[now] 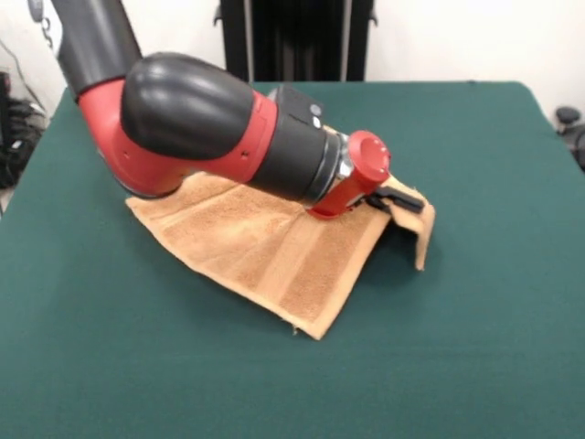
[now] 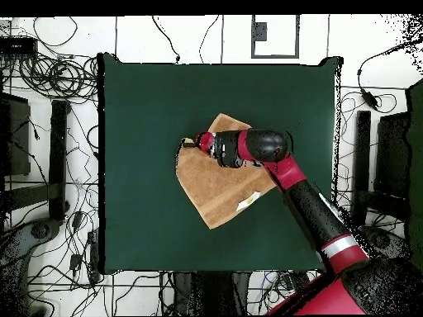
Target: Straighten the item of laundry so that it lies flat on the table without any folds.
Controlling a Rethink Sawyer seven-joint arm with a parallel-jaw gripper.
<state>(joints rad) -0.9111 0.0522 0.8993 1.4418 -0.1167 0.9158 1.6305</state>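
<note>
Tan-orange towel [image 1: 274, 256] near the middle of the green table [image 1: 475, 347], one corner lifted into a drooping peak and pinched in the gripper [image 1: 402, 199] of the low-reaching arm [image 1: 192, 119], the rest lying spread with a woven band showing; cables [image 2: 58, 78] litter the floor around.

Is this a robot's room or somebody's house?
Probably a robot lab, not a house: a big robot arm works on a towel on a green table, and cables tangle on the floor around it.
</note>
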